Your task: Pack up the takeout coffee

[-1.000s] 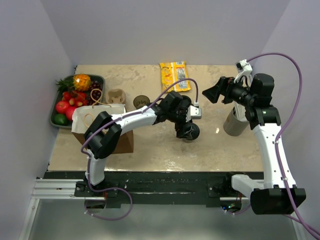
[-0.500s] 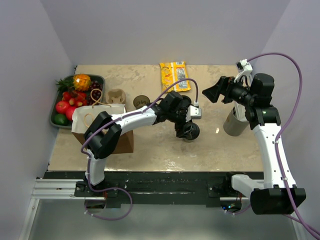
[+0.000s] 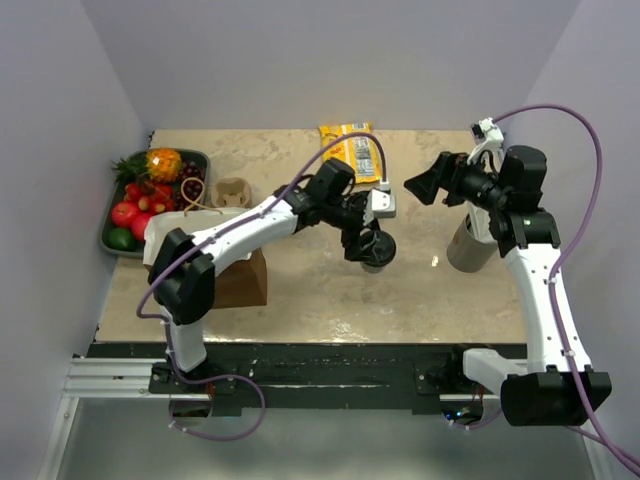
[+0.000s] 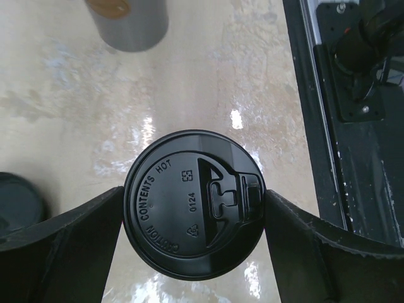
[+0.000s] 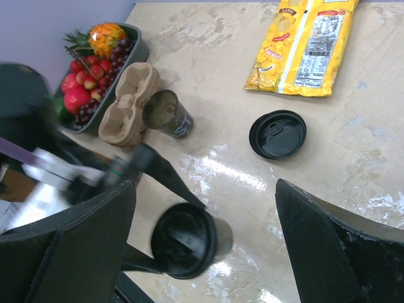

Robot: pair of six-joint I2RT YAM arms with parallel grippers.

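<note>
Left gripper (image 3: pixel 370 246), frame centre: jaws touching both sides of the lidded coffee cup (image 4: pixel 189 208). Right gripper (image 3: pixel 421 183), upper right: jaws wide apart, empty.

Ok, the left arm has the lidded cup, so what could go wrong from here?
1. The left jaws pinch the lidded cup up at its lid, not lower on the body; the lid could pop off or the cup slip and spill.
2. Heading for the carrier and bag, the arm may knock the open cup of coffee beside the carrier.
</note>
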